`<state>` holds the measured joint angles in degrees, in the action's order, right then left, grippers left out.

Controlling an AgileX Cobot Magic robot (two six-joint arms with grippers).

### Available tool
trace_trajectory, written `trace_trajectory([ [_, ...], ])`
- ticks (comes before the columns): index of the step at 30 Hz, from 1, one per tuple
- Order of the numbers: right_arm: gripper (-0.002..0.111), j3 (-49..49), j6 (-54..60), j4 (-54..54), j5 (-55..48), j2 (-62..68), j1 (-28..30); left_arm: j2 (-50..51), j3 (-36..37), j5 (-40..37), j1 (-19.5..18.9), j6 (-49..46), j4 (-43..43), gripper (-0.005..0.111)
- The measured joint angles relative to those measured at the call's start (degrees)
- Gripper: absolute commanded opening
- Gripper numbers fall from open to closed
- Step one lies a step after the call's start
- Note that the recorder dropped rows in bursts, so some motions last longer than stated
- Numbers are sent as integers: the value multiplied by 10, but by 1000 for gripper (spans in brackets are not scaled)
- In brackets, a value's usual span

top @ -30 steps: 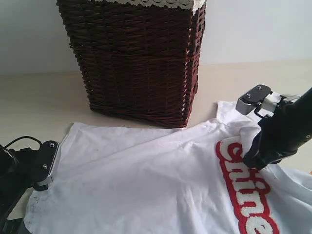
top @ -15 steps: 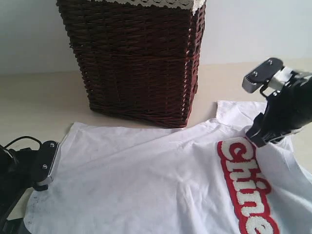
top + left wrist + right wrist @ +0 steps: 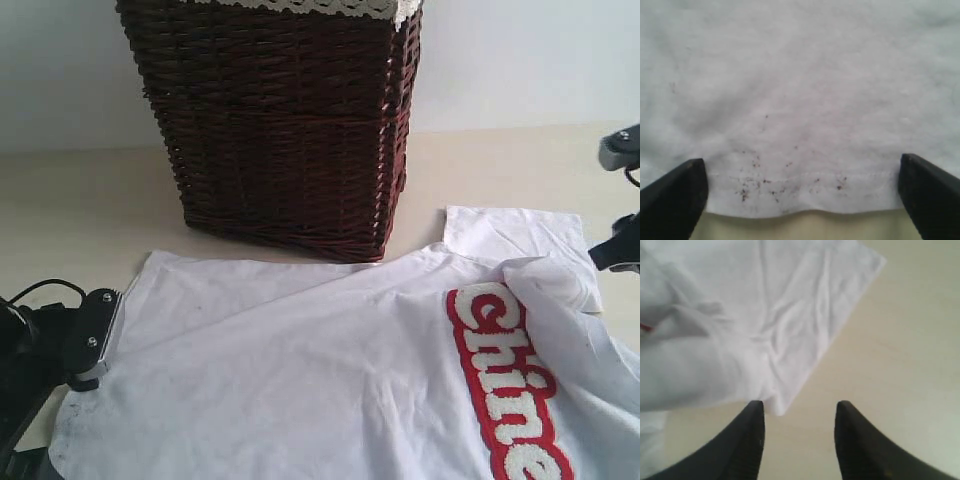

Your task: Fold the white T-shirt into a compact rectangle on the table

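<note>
The white T-shirt lies spread on the table, with its red-outlined lettering at the right. A rumpled fold of cloth lies over its right shoulder, beside the sleeve. My left gripper rests at the shirt's left edge. In the left wrist view it is open, its fingers wide apart on either side of the speckled hem. My right gripper is at the right edge of the exterior view, off the shirt. It is open over bare table, close to the sleeve corner.
A tall dark wicker basket with white lace trim stands behind the shirt, close to its upper edge. A pale wall rises behind the table. A black cable loops by the left arm.
My right gripper has lifted off the cloth by the lettering and drawn away to the right, off the shirt. The fold it left has settled over the shoulder. The left gripper has not moved.
</note>
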<state>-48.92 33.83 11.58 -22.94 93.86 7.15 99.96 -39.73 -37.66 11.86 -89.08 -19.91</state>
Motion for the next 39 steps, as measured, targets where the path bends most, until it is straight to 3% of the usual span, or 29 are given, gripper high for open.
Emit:
trace_trajectory([
  [6,14,0,82,106,72,63,39,0,0,0,0,0,0,100],
  [10,13,0,123,177,139,114,40,0,0,0,0,0,0,100],
  [20,13,-44,227,304,157,191,40,0,0,-1,0,0,0,100],
  [23,6,-44,235,322,156,175,40,0,0,-1,0,0,0,100],
  [27,0,-45,279,385,125,136,40,0,0,-1,0,0,0,100],
  [34,0,-45,519,624,-30,137,40,0,0,-1,0,0,0,100],
  [39,0,-45,557,666,-37,183,38,0,0,-1,0,0,0,100],
])
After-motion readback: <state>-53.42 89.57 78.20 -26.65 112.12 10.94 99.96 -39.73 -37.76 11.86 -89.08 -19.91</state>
